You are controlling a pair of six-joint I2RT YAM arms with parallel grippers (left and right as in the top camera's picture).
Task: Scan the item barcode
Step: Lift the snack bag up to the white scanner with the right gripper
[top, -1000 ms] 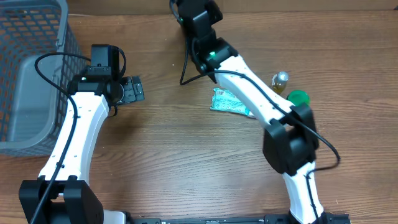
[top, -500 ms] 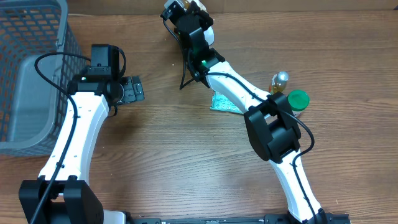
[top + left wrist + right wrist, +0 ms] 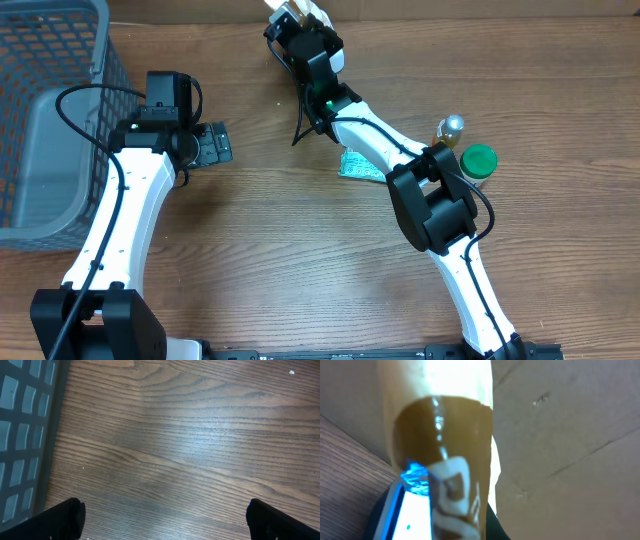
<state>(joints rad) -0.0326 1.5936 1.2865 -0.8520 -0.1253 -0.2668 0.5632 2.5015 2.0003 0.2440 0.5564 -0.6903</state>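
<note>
Scan step, I'd say: right tool clamped on cream-and-brown packet, up at the worktop's far edge, blue glow by its label. Left tool wide open, empty. Next: square the barcode to the light.

A grey mesh basket stands at the far left of the wooden surface. On the right, a teal packet lies flat. Further right, a small silver-capped bottle stands upright just beside a green-capped container, both well apart from the basket.
</note>
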